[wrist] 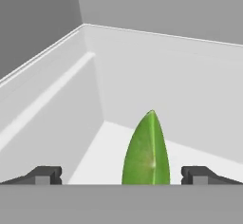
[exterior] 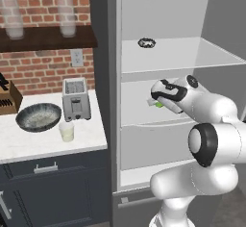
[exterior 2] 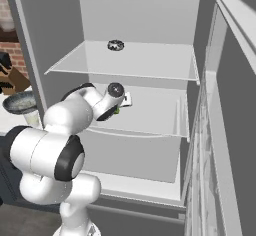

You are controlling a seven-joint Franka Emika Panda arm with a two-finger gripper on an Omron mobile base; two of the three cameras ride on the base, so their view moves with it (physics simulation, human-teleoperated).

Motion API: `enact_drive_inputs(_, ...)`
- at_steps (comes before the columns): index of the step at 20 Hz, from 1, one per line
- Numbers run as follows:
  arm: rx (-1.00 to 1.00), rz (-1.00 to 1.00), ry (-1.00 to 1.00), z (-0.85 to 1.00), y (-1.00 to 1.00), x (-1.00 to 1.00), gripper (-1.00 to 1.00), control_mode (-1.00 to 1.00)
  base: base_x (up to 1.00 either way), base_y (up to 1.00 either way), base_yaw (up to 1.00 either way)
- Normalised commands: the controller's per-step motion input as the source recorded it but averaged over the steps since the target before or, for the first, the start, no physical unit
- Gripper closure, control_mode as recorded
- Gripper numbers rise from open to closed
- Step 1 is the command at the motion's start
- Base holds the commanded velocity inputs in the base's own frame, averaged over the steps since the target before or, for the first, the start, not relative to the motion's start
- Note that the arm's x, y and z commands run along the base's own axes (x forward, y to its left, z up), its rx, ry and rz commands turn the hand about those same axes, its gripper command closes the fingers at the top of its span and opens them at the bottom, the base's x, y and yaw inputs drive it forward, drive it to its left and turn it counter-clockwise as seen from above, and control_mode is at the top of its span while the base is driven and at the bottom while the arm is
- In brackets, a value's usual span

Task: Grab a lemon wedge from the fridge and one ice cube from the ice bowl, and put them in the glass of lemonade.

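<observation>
Status: the fridge (exterior: 158, 9) stands open, and the arm reaches onto its middle shelf; the gripper (wrist: 121, 174) has its jaws spread wide, one finger on each side of the lemon wedge (wrist: 146, 151), which lies on the shelf floor between them and appears green in the hand view; no contact is visible, so the wedge is judged not yet gripped. The first pickup is therefore still in hand; carrying the wedge out, fetching the ice and both drops into the drink remain to be done.

Inventory, left to right in the left base view: two tall clear glasses (exterior: 13, 19) on the dark wall shelf; one knife block (exterior: 7, 98) at the counter's far left; one ice bowl (exterior: 38, 117) on the counter, whitish inside, with single cubes too small to count; one glass of lemonade (exterior: 67, 132) just in front of the bowl's right side, with nothing visibly added; one toaster (exterior: 76, 99) behind it; one small dark ring (exterior: 146, 42) on the fridge's upper shelf; one lemon wedge on the shelf below.
</observation>
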Motion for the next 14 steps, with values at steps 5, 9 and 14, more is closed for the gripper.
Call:
enact_drive_inputs(5,0.00,-0.01,0.08,0.00,-0.20,0.04,-1.00,-1.00,0.00,0.00,0.00)
enact_drive_inputs(9,0.00,-0.05,0.00,0.00,-0.23,0.18,-1.00,-1.00,0.00,0.00,0.00)
enact_drive_inputs(14,0.00,-0.05,-0.04,-0.06,-0.10,0.14,-1.00,-1.00,0.00,0.00,0.00)
